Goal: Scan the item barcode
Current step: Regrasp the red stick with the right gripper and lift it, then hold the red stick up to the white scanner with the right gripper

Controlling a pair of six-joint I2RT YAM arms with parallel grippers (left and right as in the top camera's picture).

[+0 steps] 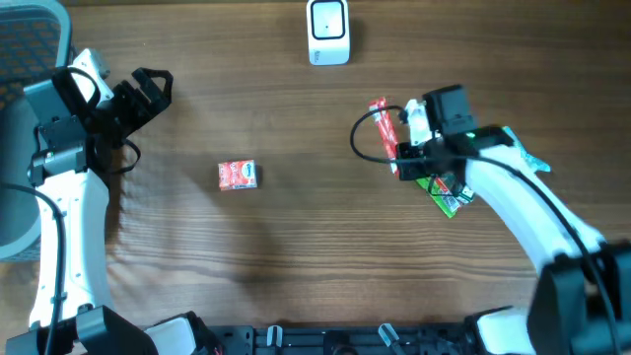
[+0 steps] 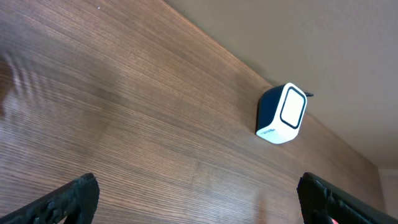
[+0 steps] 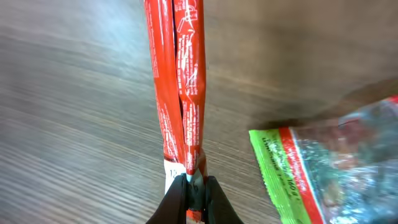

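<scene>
My right gripper is pinched tight on the near end of a red stick pack. Its jaws are almost touching, with only the crimped seal of the pack between them. The rest of the pack stretches away from my fingers over the table, but I cannot tell whether its far end rests on the wood or hangs just above it. Just beside it, to the right in my wrist view, lies a green-edged clear bag, partly under my right arm in the overhead view.

My left gripper hangs over the far left of the table with its jaws spread wide and nothing between them.

The table is dark brown wood with a fine, straight grain running across its width, matte and slightly streaked. The scanner, white-faced with a dark body, stands near the far edge in the middle, well apart from the pack. A small red box lies alone left of centre. Behind the table edge my left wrist view shows a plain beige wall. A blue-grey plastic basket stands at the far left corner.
</scene>
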